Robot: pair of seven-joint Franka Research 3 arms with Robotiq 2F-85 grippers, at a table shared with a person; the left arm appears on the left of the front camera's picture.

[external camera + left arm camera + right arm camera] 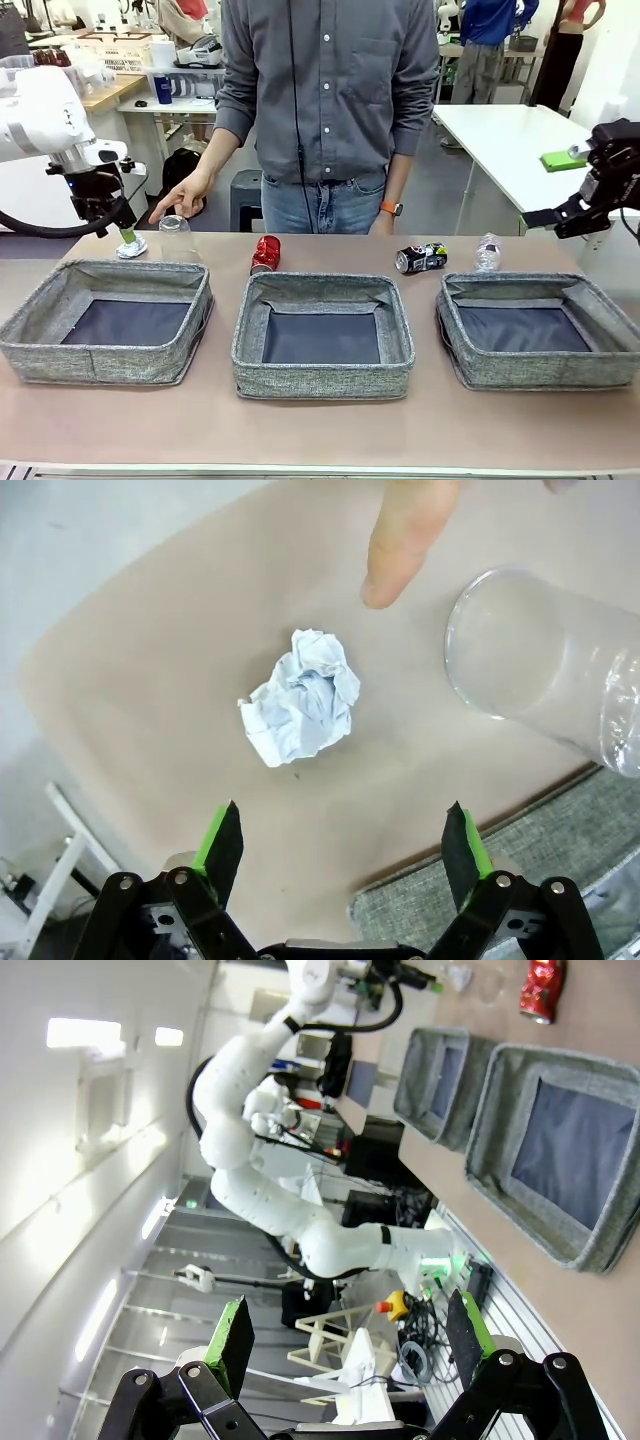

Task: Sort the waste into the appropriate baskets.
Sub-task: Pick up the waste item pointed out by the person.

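Note:
A crumpled white paper ball (131, 247) (300, 710) lies at the table's far left, and my left gripper (122, 228) (343, 845) hangs open just above it. Beside the ball stands a clear plastic cup (175, 238) (540, 670). A person's finger (405, 540) points down between the two. Behind the three grey baskets (90, 362) (320, 380) (540, 368) lie a red can (265, 254) (545, 985), a crushed dark can (421, 258) and a clear bottle (487, 252). My right gripper (548, 218) (345, 1335) is open and empty, raised at the far right, off the table's edge.
The person stands at the far side with a hand (185, 200) lowered over the cup. A corner of the left basket (500, 910) lies close under my left fingers. A bare strip of table (320, 430) runs in front of the baskets.

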